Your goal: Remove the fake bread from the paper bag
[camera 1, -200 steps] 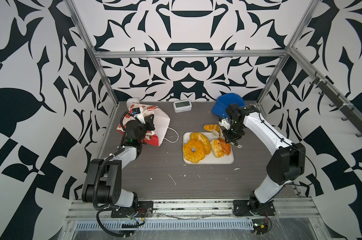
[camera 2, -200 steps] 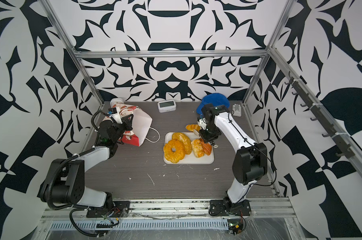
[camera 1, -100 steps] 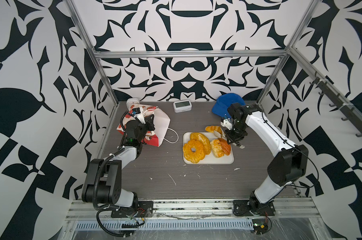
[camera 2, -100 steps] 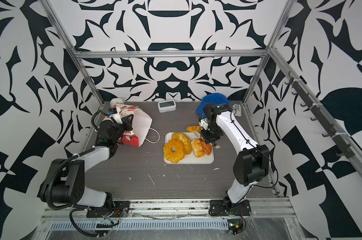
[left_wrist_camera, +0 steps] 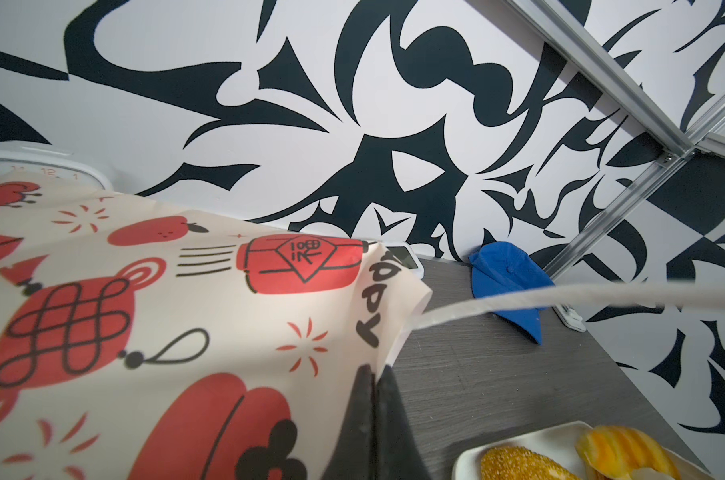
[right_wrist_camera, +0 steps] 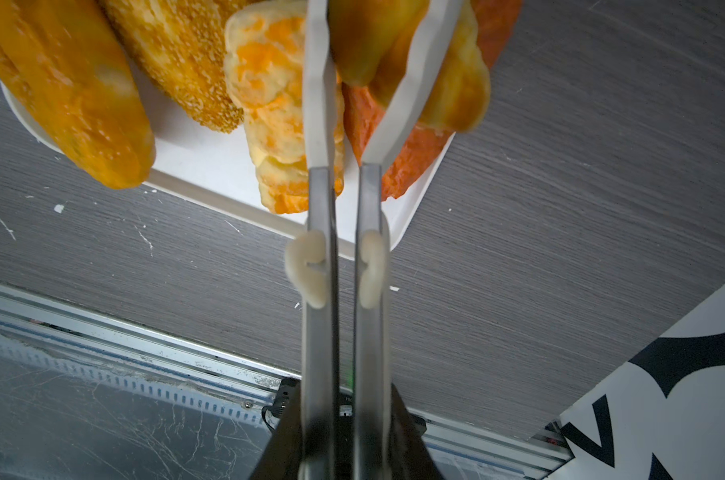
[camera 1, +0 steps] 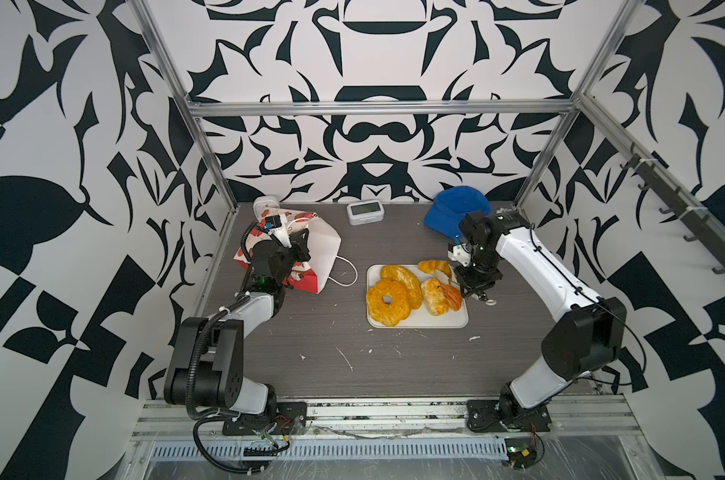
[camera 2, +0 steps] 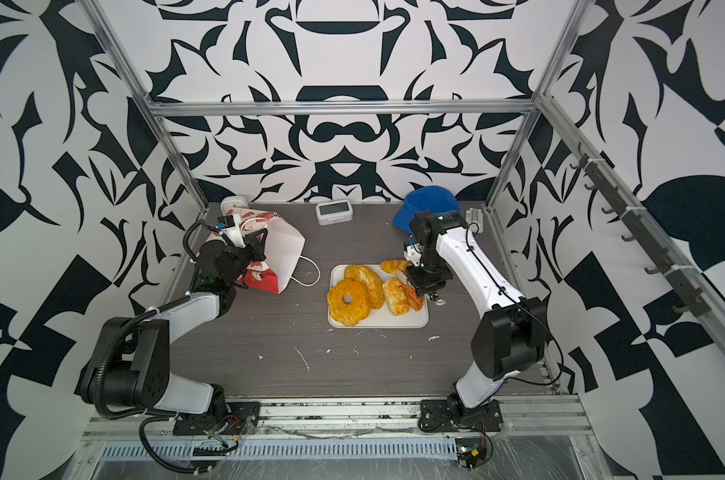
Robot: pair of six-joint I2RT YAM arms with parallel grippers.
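The grey wood-grain bench (camera 1: 394, 374), flecked with white scuffs, is boxed in by black-and-white patterned walls (camera 1: 373, 145). At its back left the paper bag (camera 1: 323, 249) slumps, its rim pinched in the closed left jaws. Most of the fake bread (camera 1: 387, 300) sits on a white tray (camera 1: 419, 322). The right jaws clamp tongs (right_wrist_camera: 319, 208) that hold a croissant (camera 1: 431, 265) over the tray's far edge.

Bag (camera 1: 325, 253): red-and-white print, slumped on its side at left rear, mouth toward centre. One white cord handle (camera 1: 349, 272) lies looped on the tabletop (camera 1: 352, 353).

Bread: all glossy yellow-orange, on a white tray (camera 1: 435, 322) mid-scene. Ring (camera 1: 387, 301) at front left, loaf (camera 1: 404, 279) tucked behind it. Croissant (camera 1: 434, 297) to their right, darker wedge (camera 1: 455, 296) against its right side. Second croissant (camera 1: 433, 266) pinched in tongs (right_wrist_camera: 318, 104) at the tray's far edge; contact with the tray unclear.
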